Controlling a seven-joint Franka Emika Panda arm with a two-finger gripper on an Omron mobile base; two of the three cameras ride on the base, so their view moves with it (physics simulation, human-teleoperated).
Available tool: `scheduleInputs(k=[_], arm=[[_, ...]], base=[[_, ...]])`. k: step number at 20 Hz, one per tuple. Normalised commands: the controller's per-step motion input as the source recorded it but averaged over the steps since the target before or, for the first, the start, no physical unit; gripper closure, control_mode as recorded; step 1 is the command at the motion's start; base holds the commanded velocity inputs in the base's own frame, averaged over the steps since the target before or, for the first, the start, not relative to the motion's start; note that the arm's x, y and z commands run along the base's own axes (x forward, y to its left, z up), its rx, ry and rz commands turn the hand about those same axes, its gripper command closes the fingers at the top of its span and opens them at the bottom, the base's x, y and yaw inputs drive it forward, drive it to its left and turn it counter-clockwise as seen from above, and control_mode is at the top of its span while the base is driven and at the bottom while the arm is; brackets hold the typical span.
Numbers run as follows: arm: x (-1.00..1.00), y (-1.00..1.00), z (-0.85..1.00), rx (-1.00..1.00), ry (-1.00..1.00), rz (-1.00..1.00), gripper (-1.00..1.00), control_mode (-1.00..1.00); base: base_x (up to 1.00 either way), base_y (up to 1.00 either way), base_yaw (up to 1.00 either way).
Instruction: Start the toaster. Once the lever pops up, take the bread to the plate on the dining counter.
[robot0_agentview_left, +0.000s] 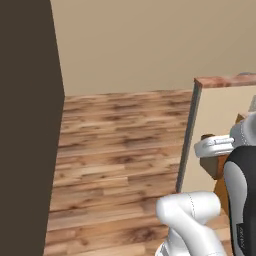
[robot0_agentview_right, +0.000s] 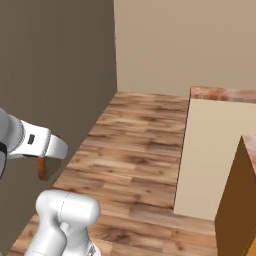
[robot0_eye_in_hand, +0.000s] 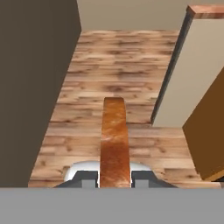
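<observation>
In the hand view my gripper (robot0_eye_in_hand: 114, 177) is shut on the bread (robot0_eye_in_hand: 114, 135), a brown slice seen edge-on that sticks out forward between the two dark fingertips (robot0_eye_in_hand: 87, 177). From the right base view the bread (robot0_agentview_right: 42, 170) hangs under the white hand at the left, above the floor. The dining counter (robot0_agentview_left: 225, 81) is a reddish marbled slab at the upper right, on a beige side panel. Its corner also appears as the dining counter (robot0_agentview_right: 220, 93) and the dining counter (robot0_eye_in_hand: 205, 11). The toaster and the plate are out of view.
A tall dark brown wall closes off the left. Wooden plank floor (robot0_agentview_left: 120, 140) runs ahead to a beige wall. An orange-brown cabinet (robot0_agentview_right: 240, 200) stands at the near right beside the counter's beige panel (robot0_agentview_right: 210, 150).
</observation>
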Motion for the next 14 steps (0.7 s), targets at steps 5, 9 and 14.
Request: scheduleInputs(k=[5, 9, 14], arm=[[0.0, 0.0, 0.0, 0.0, 0.0, 0.0, 1.0, 1.0], [0.0, 0.0, 0.0, 0.0, 0.0, 0.0, 1.0, 1.0], [0.0, 0.0, 0.0, 0.0, 0.0, 0.0, 1.0, 1.0]], base=[[0.81, 0.6, -0.06], [0.68, 0.1, -0.25], [0.73, 0.07, -0.33]])
